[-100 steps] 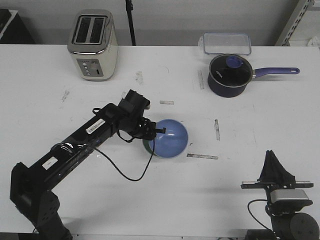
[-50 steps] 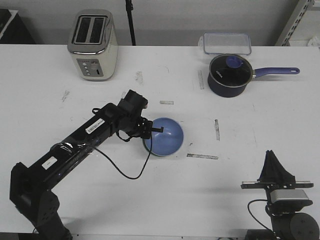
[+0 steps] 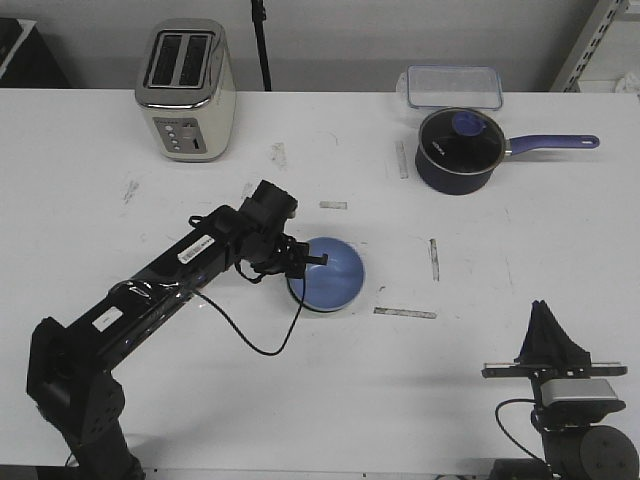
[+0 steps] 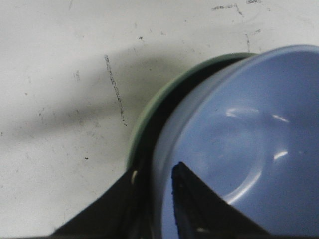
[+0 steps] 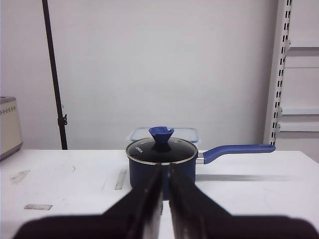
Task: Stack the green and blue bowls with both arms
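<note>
Blue bowl (image 3: 330, 275): smooth, round, pale periwinkle, glossy inside with soft highlights; it sits nested in the green bowl near the middle of the worktop.
Green bowl (image 4: 149, 117): pale mint, same round shape; only a thin crescent of its rim shows past the blue bowl's edge in the left wrist view, and it is barely visible from the front.
Left gripper (image 3: 303, 262): black, pointed fingers opening around the blue bowl's rim at its left side, one finger inside the bowl and one outside between the two rims.
Left arm (image 3: 165, 275): black, jointed, matte, stretched diagonally from the near left corner to the bowls, with a thin black cable looping below it.
Right gripper (image 5: 164, 199): black, tapered fingers almost together with only a narrow slit between them, holding nothing; parked at the near right edge, well apart from the bowls.
Worktop (image 3: 150, 380): flat, white, scuffed with grey marks and short strips of tape.
Saucepan (image 3: 458, 150): dark navy, round, glass lid with a blue knob, long purple-blue handle; far right.
Toaster (image 3: 187, 90): boxy, cream with a shiny metal top and two slots; far left.
Container (image 3: 453, 87): clear, rectangular plastic, just behind the saucepan.
</note>
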{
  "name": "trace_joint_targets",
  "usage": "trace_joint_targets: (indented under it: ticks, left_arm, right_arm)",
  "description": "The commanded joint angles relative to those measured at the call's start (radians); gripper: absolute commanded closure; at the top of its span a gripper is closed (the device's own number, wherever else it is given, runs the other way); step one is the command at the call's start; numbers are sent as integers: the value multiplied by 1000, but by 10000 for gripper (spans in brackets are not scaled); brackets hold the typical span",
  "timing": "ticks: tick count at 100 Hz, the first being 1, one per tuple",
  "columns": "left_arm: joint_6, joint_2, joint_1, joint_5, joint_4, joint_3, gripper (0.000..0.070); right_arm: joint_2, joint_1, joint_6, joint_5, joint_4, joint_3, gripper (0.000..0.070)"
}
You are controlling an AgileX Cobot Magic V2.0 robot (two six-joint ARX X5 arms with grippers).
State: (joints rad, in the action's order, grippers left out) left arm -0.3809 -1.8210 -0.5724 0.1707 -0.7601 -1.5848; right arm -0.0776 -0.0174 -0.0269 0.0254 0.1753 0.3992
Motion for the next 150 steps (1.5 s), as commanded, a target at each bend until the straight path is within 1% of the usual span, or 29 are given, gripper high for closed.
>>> trace_joint_targets:
  ticks: [1,29,66,80,92,110,121,125,136,146,150]
  left_arm:
    - [-3,-16,-5,2,3,-22,482]
    - [-2,21,-5,3,-4,-24,481]
    - [4,131,13,2,-9,-24,483]
    - [37,179,43,2,14,-7,484]
    - [86,263,85,2,142,98,486]
    - [121,448,166,2,412,362,496]
    - [163,578,227,2,562,535,506]
    - [180,626,249,2,610,594,522]
    - [260,751,306,2,711,735,625]
    - [329,853,348,2,750,826,630]
    - [350,896,365,2,763,858,651]
  right_arm:
    - [4,1,-10,0,-10,6,686]
    - [4,1,-10,0,-10,6,686]
    - [4,1,-10,0,-10,6,686]
    - [4,1,-10,0,-10,6,686]
    - [4,1,-10,0,-10,6,686]
    - [4,1,-10,0,-10,6,686]
    - [4,1,-10,0,-10,6,686]
    - [4,1,-10,0,-10,6,686]
    - [4,1,-10,0,-10,6,686]
    - [4,1,-10,0,-10,6,686]
    - [4,1,-10,0,-10,6,686]
